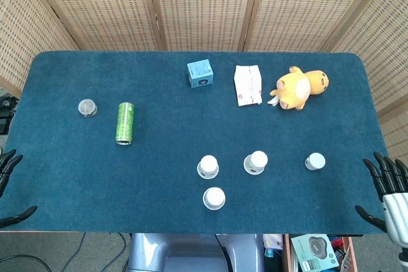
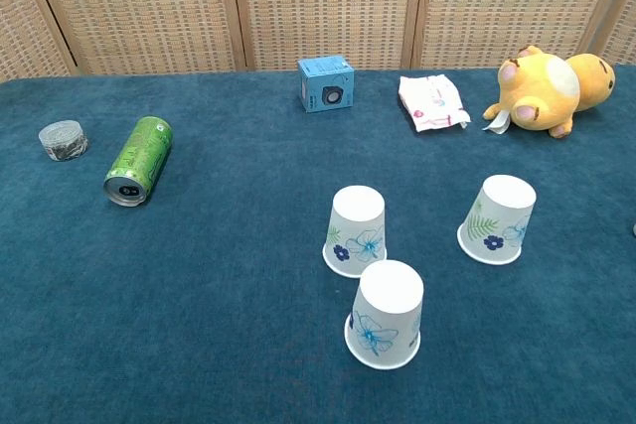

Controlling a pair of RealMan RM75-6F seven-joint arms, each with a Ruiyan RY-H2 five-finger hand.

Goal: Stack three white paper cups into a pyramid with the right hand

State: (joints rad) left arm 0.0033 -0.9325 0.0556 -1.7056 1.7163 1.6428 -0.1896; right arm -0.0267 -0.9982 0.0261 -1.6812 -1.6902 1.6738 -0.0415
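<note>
White paper cups with blue flower prints stand upside down on the near half of the table. One cup (image 1: 208, 166) (image 2: 356, 230) is just right of centre, and a second cup (image 1: 255, 162) (image 2: 497, 218) is to its right. A third cup (image 1: 214, 198) (image 2: 385, 314) is nearest the front edge. A further cup (image 1: 315, 161) stands farther right and shows only in the head view. My right hand (image 1: 386, 186) hovers at the table's right front corner, fingers spread, holding nothing, well right of the cups. My left hand (image 1: 6, 167) is at the left front edge, also spread and empty.
A green can (image 1: 124, 123) (image 2: 137, 159) lies on its side at the left, near a small grey tin (image 1: 87, 107) (image 2: 63, 140). Along the back are a blue box (image 1: 200, 73) (image 2: 325, 83), a white tissue pack (image 1: 248, 85) (image 2: 431, 103) and a yellow plush toy (image 1: 299, 87) (image 2: 549, 91).
</note>
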